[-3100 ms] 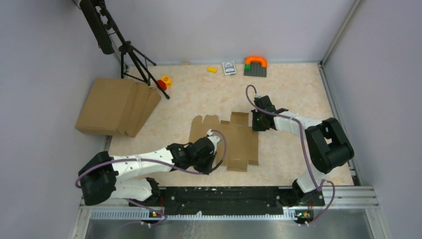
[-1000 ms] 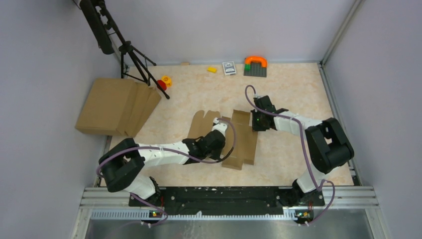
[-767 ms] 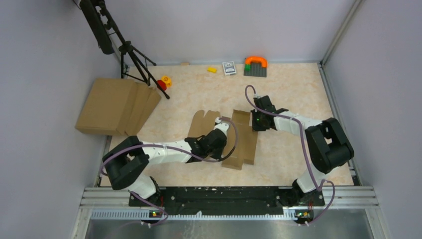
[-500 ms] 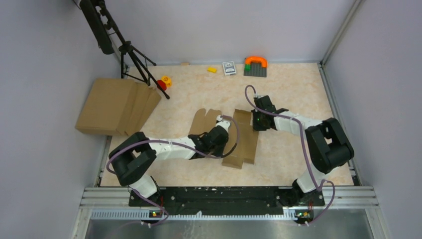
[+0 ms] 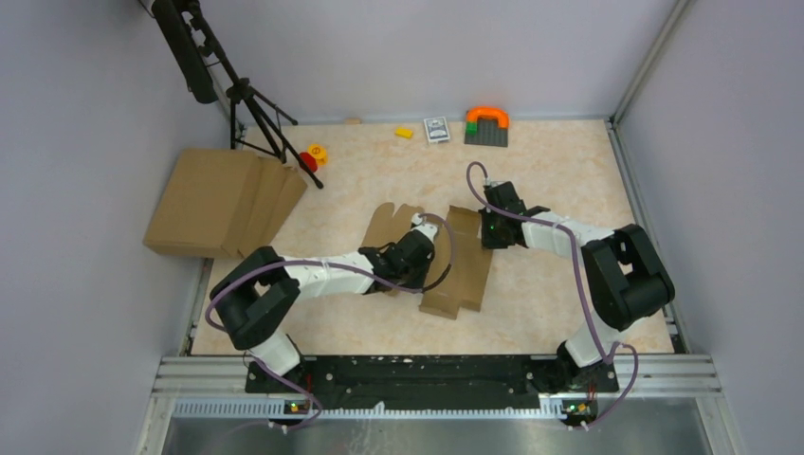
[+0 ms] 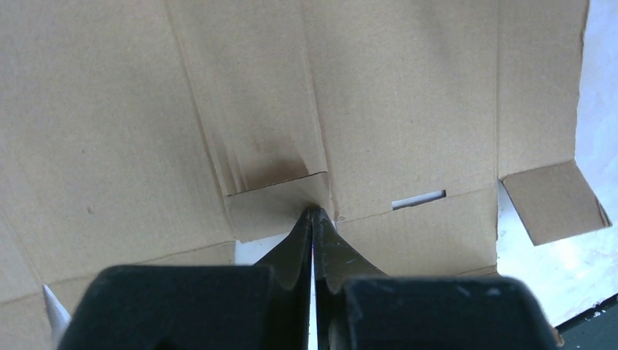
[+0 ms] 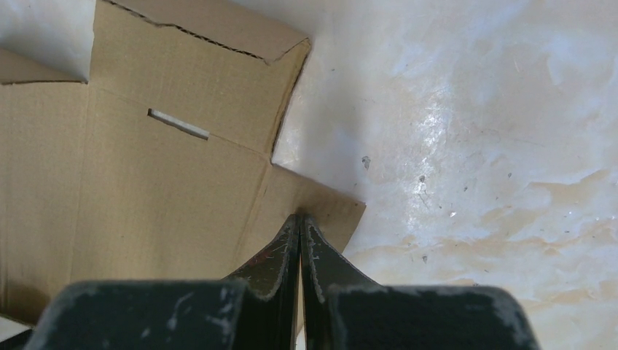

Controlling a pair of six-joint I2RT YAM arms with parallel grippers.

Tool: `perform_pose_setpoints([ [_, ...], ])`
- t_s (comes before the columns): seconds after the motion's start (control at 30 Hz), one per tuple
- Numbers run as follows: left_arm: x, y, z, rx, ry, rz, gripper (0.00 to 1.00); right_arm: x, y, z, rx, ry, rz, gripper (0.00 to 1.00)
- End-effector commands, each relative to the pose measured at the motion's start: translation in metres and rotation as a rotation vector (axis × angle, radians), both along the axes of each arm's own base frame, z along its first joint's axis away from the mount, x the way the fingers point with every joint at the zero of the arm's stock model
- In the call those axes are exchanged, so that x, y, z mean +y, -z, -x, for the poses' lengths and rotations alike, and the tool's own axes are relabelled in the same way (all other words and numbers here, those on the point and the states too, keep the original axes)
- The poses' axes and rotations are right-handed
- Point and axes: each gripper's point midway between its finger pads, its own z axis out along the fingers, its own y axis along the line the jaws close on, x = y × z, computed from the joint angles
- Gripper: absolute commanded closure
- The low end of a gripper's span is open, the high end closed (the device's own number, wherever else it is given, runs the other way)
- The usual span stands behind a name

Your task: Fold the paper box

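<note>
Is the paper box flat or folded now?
Partly folded: the paper box has small flaps bent up, its left and right sides lying flat.

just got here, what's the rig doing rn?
Both arms are on the small brown cardboard die-cut box in the middle of the table. The left gripper, shut, pushes its tips into a fold near the box's middle. The right gripper, also shut, presses on a corner flap at the box's right edge. Box not yet formed.
</note>
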Motion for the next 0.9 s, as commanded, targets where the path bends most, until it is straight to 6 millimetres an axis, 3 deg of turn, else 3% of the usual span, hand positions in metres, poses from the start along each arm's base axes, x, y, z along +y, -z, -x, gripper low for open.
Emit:
perform_pose_setpoints([
  [0.0,0.007,-0.011,-0.014,0.018,-0.013,0.022,1.0,-0.002,0.019,0.028,0.111,-0.04,0.021,1.0],
  [0.17,0.009,-0.002,-0.011,0.046,-0.011,0.015,1.0,-0.003,0.02,0.03,0.115,-0.041,0.025,1.0],
  [0.47,0.012,-0.039,-0.022,-0.037,-0.022,0.06,1.0,-0.004,0.021,0.029,0.116,-0.04,0.033,1.0],
  [0.87,0.016,-0.021,-0.028,-0.023,-0.041,0.043,1.0,-0.002,0.022,0.029,0.116,-0.045,0.024,1.0],
])
